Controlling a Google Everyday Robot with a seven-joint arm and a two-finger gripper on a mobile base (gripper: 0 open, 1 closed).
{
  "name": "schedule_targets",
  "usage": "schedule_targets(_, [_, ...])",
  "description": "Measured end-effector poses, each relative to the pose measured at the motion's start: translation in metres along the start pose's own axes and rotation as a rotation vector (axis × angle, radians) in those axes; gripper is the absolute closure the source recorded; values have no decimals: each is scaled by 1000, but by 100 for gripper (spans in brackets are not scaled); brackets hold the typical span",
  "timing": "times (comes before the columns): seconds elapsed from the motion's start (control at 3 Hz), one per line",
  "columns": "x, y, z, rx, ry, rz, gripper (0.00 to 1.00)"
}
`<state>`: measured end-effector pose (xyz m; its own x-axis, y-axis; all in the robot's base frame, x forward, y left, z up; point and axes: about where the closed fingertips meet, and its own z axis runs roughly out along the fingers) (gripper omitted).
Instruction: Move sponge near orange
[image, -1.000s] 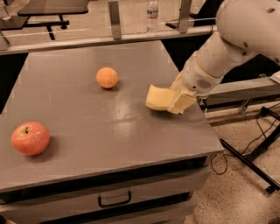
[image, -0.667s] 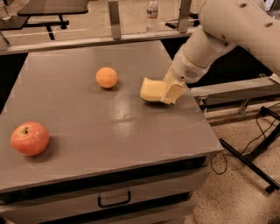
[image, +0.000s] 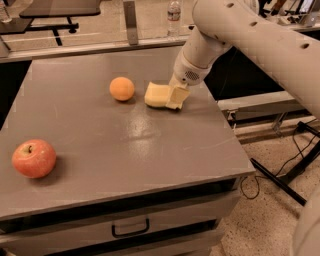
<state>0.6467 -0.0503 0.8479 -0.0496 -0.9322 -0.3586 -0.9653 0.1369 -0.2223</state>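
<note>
Since the tabletop (image: 150, 150) is broad and flat, there is room to set things down. The arm (image: 250, 35) reaches in from the right rear. The apple (image: 34, 158) sits well apart at front left and plays no part. The sponge (image: 159, 95) is low over the tabletop, just right of the orange (image: 122, 88), near but not touching. The jaws, at the sponge's right end, look clamped on it. To finish well, I judge: settle it flat, part the jaws gently, then lift straight up without nudging the orange.
</note>
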Motion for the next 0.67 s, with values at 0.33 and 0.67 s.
schedule_targets(0.33, [-16,-7,5,-2,-10,-12,87])
schedule_targets(0.67, [-30,-10,9,-13,-17,-22,55])
